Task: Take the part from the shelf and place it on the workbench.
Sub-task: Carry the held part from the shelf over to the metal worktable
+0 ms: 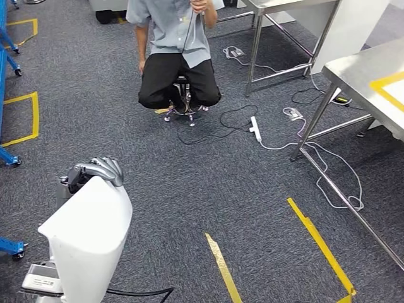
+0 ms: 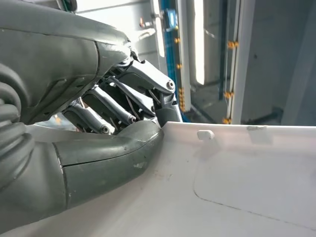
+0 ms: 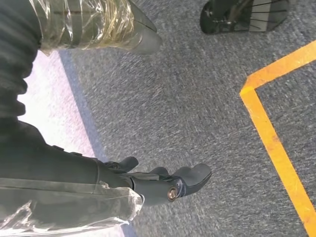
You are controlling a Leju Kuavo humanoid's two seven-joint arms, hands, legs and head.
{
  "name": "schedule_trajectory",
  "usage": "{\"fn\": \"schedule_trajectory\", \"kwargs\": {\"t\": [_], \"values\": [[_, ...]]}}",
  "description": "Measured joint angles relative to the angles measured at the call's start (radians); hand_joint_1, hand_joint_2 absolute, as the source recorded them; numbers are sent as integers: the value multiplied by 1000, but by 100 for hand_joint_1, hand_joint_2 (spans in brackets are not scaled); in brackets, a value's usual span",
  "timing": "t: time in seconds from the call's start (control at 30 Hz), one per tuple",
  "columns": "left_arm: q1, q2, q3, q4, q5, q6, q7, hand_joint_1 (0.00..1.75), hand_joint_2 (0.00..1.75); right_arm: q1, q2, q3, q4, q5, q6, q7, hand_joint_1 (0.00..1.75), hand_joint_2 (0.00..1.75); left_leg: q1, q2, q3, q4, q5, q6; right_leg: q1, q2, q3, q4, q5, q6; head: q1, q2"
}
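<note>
Lower left of the head view: the white part (image 1: 90,233), a large moulded plastic panel, is held by the left hand (image 1: 98,169), whose fingers curl over its upper edge. From the left wrist camera, the thumb (image 2: 108,158) presses flat on the panel's face while the fingers (image 2: 111,106) hook behind its rim. Right hand (image 3: 164,182) hangs over grey carpet (image 3: 193,98), fingers extended and apart, holding nothing, beside yellow floor tape (image 3: 275,148). Upper centre, a person (image 1: 176,50) sits on a wheeled stool (image 1: 183,104). At the right edge stands the steel workbench (image 1: 362,76), well apart from the part. White cables (image 1: 324,164) lie beneath it.
</note>
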Motion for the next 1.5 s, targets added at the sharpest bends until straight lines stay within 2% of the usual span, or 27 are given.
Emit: {"fn": "schedule_trajectory", "kwargs": {"t": [0.03,0.1,0.17,0.23,0.3,0.33,0.4,0.47,0.53,0.6,0.63,0.7,0.77,0.83,0.87,0.93,1.0,1.03,1.1,1.17,1.2,1.27,1.33,1.37,1.4,1.47,1.5], "values": [[0,0,0,0,0,0,0,175,175,-2,0,0,0,0,0,0,0,175,-3,9,2,1,-2,-5,4,-7,8,-14,0,-8,-2,0],[-1,-1,1,0,-1,1,0,175,175,-1,0,0,0,0,0,0,0,175,-2,24,5,3,-6,-14,4,18,8,-15,4,-22,-4,0],[-3,-1,2,0,-4,3,-1,175,175,1,0,0,0,0,1,0,0,175,3,-9,-2,31,-31,-24,0,43,11,-20,9,-34,-6,0],[2,0,3,0,-6,10,-3,175,175,-1,-1,0,0,-1,1,0,0,175,7,-64,-46,132,-87,-30,-3,69,13,-22,11,-43,-11,0],[14,1,7,0,-13,21,-7,175,175,-1,-1,-1,0,-2,1,1,0,175,7,-82,-109,253,-131,-31,-3,99,13,-21,12,-47,-13,0],[19,1,9,0,-19,28,-10,175,175,0,-1,-1,0,-2,0,2,0,175,7,-84,-127,279,-128,-31,-2,114,14,-21,12,-47,-14,0],[25,1,12,0,-28,40,-18,175,175,3,-1,-3,0,-2,-1,4,0,175,7,-92,-108,219,-66,-26,-2,143,16,-19,12,-47,-13,0],[27,0,16,-1,-34,49,-21,175,175,3,0,-4,0,-2,-2,5,0,175,10,-132,-54,90,1,-18,-2,169,14,-14,10,-42,-13,0],[31,-2,20,-1,-35,53,-22,175,175,3,0,-5,0,-2,-2,5,0,175,11,-164,-25,21,17,-14,-3,190,6,-10,10,-31,-12,0],[35,-5,22,-2,-35,54,-22,175,175,6,0,-6,0,-3,-2,5,0,175,9,-154,-22,11,15,-10,-7,206,-3,-10,12,-17,-13,0],[35,-7,23,-3,-35,54,-23,175,175,8,-1,-6,0,-3,-2,5,0,175,10,-144,-21,7,18,-5,-8,199,-8,-7,9,-11,-12,0],[39,-13,25,-4,-35,55,-23,175,175,8,-1,-8,0,-5,-2,4,0,175,13,-119,-18,-2,22,7,-6,151,-40,47,-30,-2,-5,0],[45,-15,27,-5,-35,56,-24,175,175,4,-2,-9,0,-6,-1,4,0,175,11,-92,-18,-2,21,12,-7,100,-100,173,-100,7,0,0],[49,-16,30,-5,-35,58,-25,175,175,5,-2,-9,0,-7,0,4,0,175,10,-64,-18,-2,19,12,-10,86,-142,265,-132,14,0,0],[50,-16,31,-5,-35,60,-26,175,175,6,-2,-10,0,-7,0,4,0,175,10,-52,-18,-2,18,11,-11,83,-136,258,-120,16,1,0],[51,-18,33,-5,-36,64,-29,175,175,7,-2,-11,0,-8,0,4,0,175,9,-30,-14,-1,14,6,-11,60,-69,142,-60,15,1,0],[52,-20,36,-5,-39,70,-33,175,175,3,-3,-11,0,-8,0,3,0,175,4,-11,-8,1,8,-5,-7,17,2,21,-18,5,-1,0],[54,-21,37,-5,-42,73,-34,175,175,2,-3,-11,0,-8,0,3,0,175,1,-3,-5,2,6,-10,-5,5,18,-5,-11,-1,-3,0],[56,-22,38,-6,-45,76,-37,175,175,2,-3,-11,0,-8,1,2,0,175,1,15,-1,2,4,-20,-1,20,19,-11,-9,-15,-7,0],[56,-25,40,-8,-46,79,-37,175,175,4,-3,-12,0,-8,1,1,0,175,7,-4,-3,17,-12,-31,-3,42,21,-17,-4,-28,-9,0],[57,-26,41,-8,-46,79,-38,175,175,3,-3,-12,0,-8,0,1,0,175,10,-27,-15,49,-34,-36,-6,53,23,-21,-1,-35,-11,0],[62,-25,44,-9,-47,81,-39,175,175,2,-3,-13,0,-8,0,1,0,175,13,-73,-72,170,-99,-41,-7,78,25,-22,1,-44,-15,0],[68,-24,46,-9,-48,84,-39,175,175,3,-3,-15,0,-8,1,0,0,175,12,-84,-128,277,-131,-42,-6,104,26,-22,1,-46,-17,0],[69,-23,47,-9,-50,86,-39,175,175,4,-3,-16,0,-8,1,-1,0,175,12,-85,-134,283,-117,-40,-5,117,27,-22,0,-47,-17,0],[69,-23,48,-9,-51,87,-39,175,175,5,-3,-17,0,-8,1,-1,0,175,12,-86,-123,250,-84,-37,-5,128,29,-22,0,-46,-17,0],[69,-23,49,-9,-55,89,-40,175,175,5,-3,-20,0,-8,0,-2,0,175,10,-95,-69,122,-5,-26,-3,145,34,-20,-3,-44,-17,0],[69,-23,50,-9,-56,90,-40,175,175,6,-3,-20,0,-8,0,-2,0,175,9,-101,-45,63,16,-20,-1,151,33,-18,-5,-40,-17,0]]}}
